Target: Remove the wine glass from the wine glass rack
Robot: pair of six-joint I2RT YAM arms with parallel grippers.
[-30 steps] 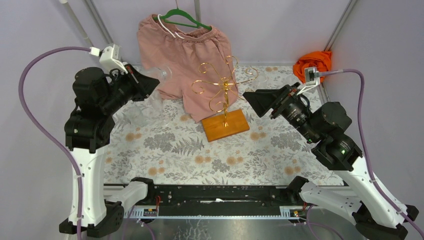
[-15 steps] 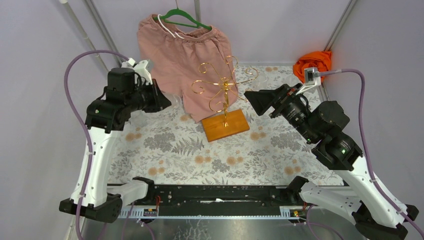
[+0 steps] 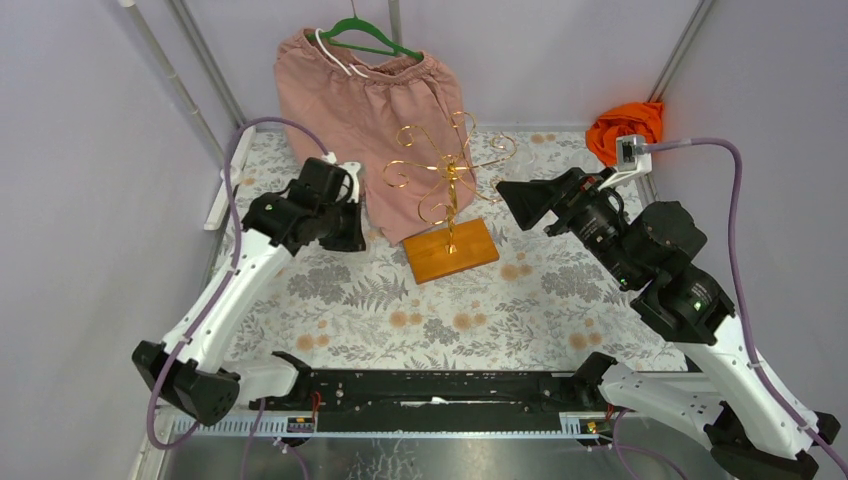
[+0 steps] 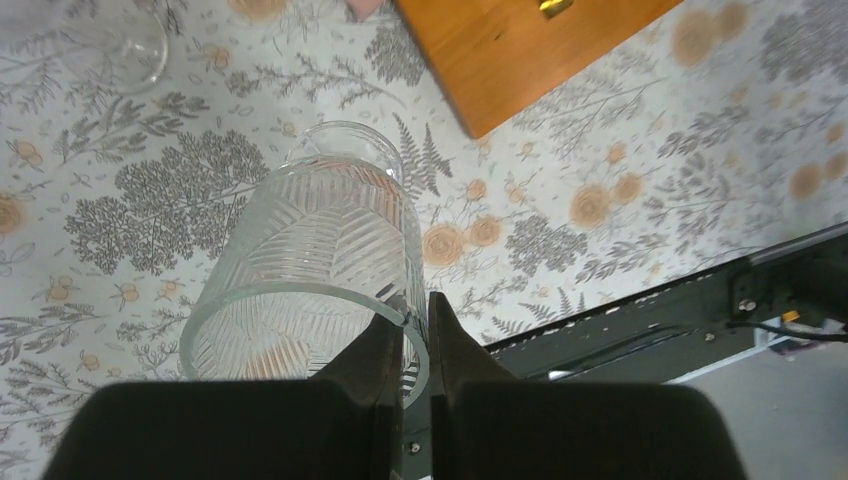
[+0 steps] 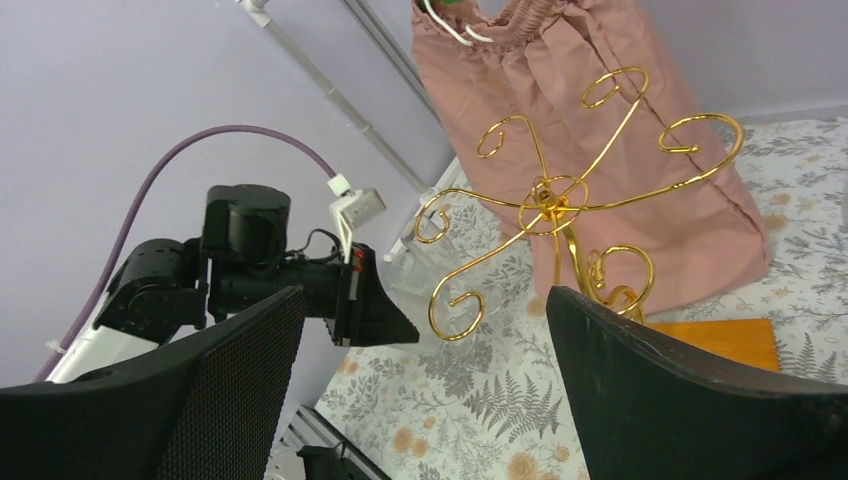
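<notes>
Glass (image 4: 320,250): clear, ribbed leaf pattern, off the rack (image 3: 447,185) and low over the floral cloth (image 3: 450,320), left of the rack's wooden base (image 3: 450,250). In the left wrist view the mouth faces the camera and the foot points toward the cloth; cannot tell whether the foot touches it. Left gripper (image 4: 415,340): jaws nearly pressed together, pinching the glass wall at the rim, one finger inside the mouth and one outside. In the top view this gripper (image 3: 345,225) sits just left of the rack, pointing down, and hides the glass. Rack: gold wire, curled arms on a central post, upright on the orange-brown base near mid-table. Second glass (image 4: 115,45): clear, on the cloth, farther from the rack base than the held one, only partly in frame. Right gripper (image 3: 515,205): raised to the right of the rack, level with its curls, apart from them, jaws spread wide with nothing between them; in its wrist view (image 5: 420,300) the rack stands framed between the two fingers. Behind the rack: pink shorts (image 3: 365,90) on a green hanger. Far right of the rack, in the back corner: orange fabric (image 3: 625,125), bunched.
</notes>
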